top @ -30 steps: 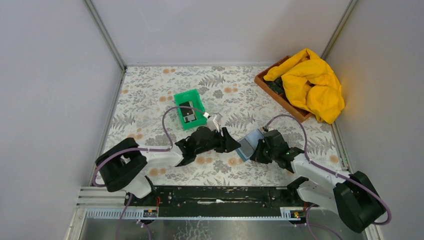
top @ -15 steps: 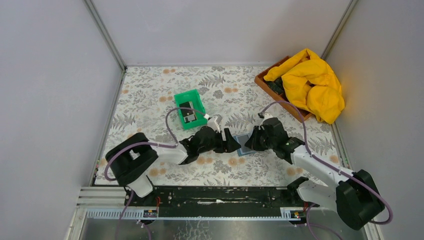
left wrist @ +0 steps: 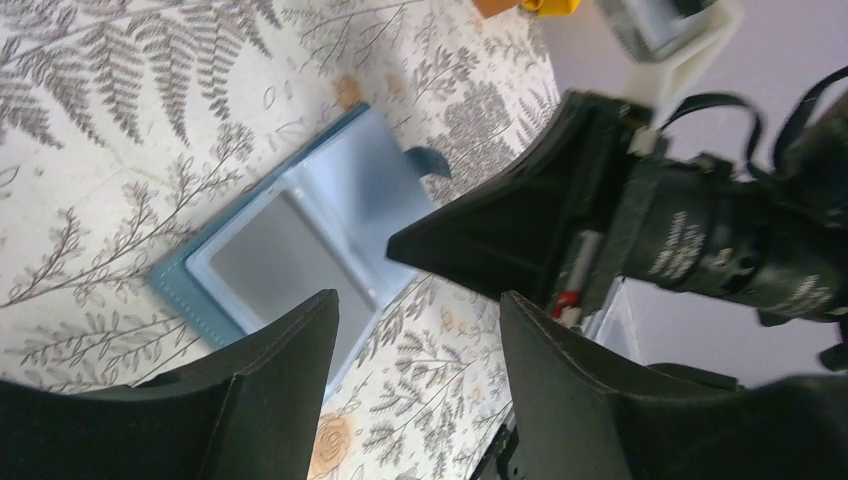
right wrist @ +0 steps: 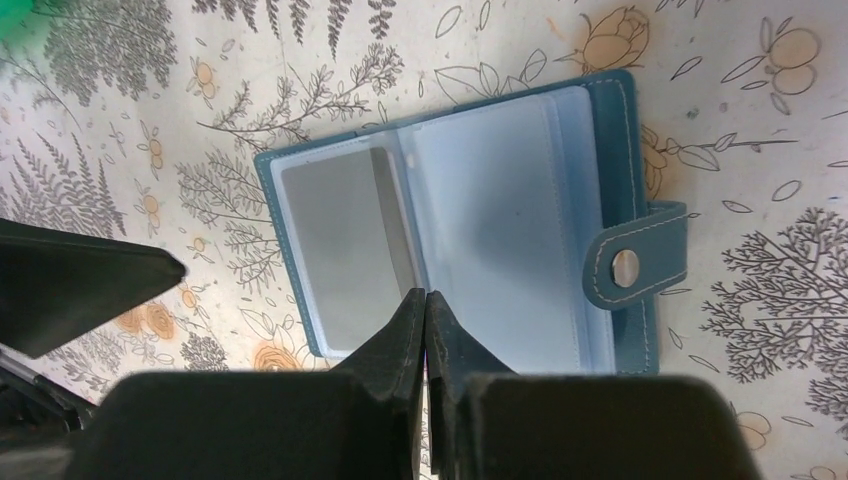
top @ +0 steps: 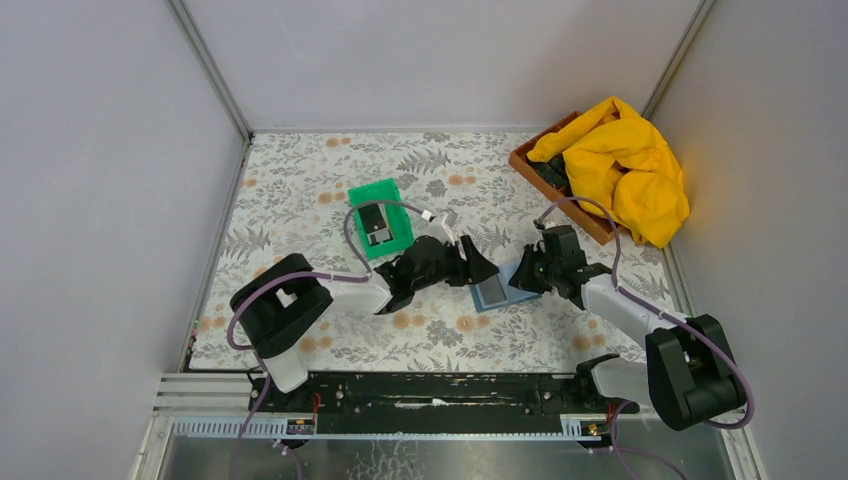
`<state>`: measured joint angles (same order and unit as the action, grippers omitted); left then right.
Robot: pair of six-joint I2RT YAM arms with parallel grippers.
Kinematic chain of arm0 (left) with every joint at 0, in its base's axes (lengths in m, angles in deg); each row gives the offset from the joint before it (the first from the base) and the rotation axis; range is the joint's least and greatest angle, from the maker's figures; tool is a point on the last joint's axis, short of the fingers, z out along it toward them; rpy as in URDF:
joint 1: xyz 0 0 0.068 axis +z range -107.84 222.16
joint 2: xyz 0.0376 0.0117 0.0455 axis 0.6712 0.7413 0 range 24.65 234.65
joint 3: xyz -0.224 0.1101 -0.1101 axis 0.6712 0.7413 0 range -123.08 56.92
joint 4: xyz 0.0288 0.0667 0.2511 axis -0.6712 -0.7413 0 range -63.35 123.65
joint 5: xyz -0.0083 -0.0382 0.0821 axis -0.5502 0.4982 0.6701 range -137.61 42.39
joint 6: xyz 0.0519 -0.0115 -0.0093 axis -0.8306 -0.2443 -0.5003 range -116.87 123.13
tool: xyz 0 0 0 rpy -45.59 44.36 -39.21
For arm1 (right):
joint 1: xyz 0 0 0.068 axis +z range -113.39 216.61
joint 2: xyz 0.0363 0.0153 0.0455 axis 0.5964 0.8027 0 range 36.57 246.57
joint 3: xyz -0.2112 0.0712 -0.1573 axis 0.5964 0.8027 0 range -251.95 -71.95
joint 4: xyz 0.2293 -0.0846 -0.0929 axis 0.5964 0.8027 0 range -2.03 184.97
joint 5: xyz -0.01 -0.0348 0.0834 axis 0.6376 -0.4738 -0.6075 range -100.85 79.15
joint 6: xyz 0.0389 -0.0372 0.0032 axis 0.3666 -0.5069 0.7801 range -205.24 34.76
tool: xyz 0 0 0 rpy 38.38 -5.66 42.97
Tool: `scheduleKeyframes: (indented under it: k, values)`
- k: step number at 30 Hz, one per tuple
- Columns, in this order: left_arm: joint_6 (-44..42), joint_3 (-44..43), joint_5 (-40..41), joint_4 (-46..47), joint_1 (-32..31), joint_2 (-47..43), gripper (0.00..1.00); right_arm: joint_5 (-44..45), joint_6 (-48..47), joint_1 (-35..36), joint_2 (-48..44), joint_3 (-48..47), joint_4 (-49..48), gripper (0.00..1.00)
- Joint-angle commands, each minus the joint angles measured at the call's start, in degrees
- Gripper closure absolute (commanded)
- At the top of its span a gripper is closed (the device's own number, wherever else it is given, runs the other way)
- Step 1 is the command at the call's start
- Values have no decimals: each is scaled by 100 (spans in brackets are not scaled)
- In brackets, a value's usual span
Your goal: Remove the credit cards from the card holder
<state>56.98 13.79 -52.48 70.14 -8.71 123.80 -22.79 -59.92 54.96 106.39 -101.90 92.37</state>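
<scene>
The steel-blue card holder (top: pixel 500 300) lies open and flat on the floral table. In the right wrist view (right wrist: pixel 590 130) its tab with a metal snap points right. A grey credit card (right wrist: pixel 335 250) sits in its left pocket. Another dark card (top: pixel 374 224) lies in the green tray (top: pixel 400 208). My right gripper (right wrist: pixel 425 295) is shut, with nothing visible between its tips, just over the holder's middle fold; it also shows in the top view (top: pixel 522 278). My left gripper (left wrist: pixel 415 330) is open and empty, just left of the holder (left wrist: pixel 300 240), facing the right gripper's fingers (left wrist: pixel 500 230).
A brown wooden tray (top: pixel 535 165) holding a yellow cloth (top: pixel 620 165) stands at the back right. Grey walls close in the table on the left, back and right. The two arms meet near the table's middle.
The holder now lies open and in plain view. My right gripper has swung back and to the right of it. My left gripper has moved right and back, closer to the holder.
</scene>
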Motion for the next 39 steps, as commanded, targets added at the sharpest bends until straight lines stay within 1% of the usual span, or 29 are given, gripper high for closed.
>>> scheduleKeyframes:
  k: [1, 7, 15, 18, 20, 25, 27, 30, 32, 39]
  values:
    - [81, -203, 7, 305, 76, 141, 32, -317, -230, -7, 143, 171, -265, 94]
    - [243, -51, -49, 315, 94, 220, 32, -512, -77, 14, 206, 461, -530, 94]
    - [376, 158, -129, 451, 88, 178, 32, -457, 144, 475, 138, 699, -672, 94]
    - [381, 217, -103, 465, 98, 110, 32, -362, 232, 577, 73, 702, -634, 94]
    - [379, 260, -81, 464, 95, 66, 32, -137, 212, 575, -39, 670, -532, 94]
    - [317, 279, -109, 473, 107, 27, 32, 142, 167, 565, -160, 399, -344, 94]
    - [297, 240, -320, 559, 200, 107, 32, 251, 174, 547, -53, 329, -367, 94]
    - [581, 309, -948, 1060, 504, 329, 33, 239, 167, 519, 168, 270, -450, 95]
    - [710, 379, -1143, 1311, 657, 408, 33, 237, 175, 511, 239, 243, -517, 95]
    - [579, 186, -1279, 1083, 686, 588, 33, 229, 200, 505, 403, 36, -620, 96]
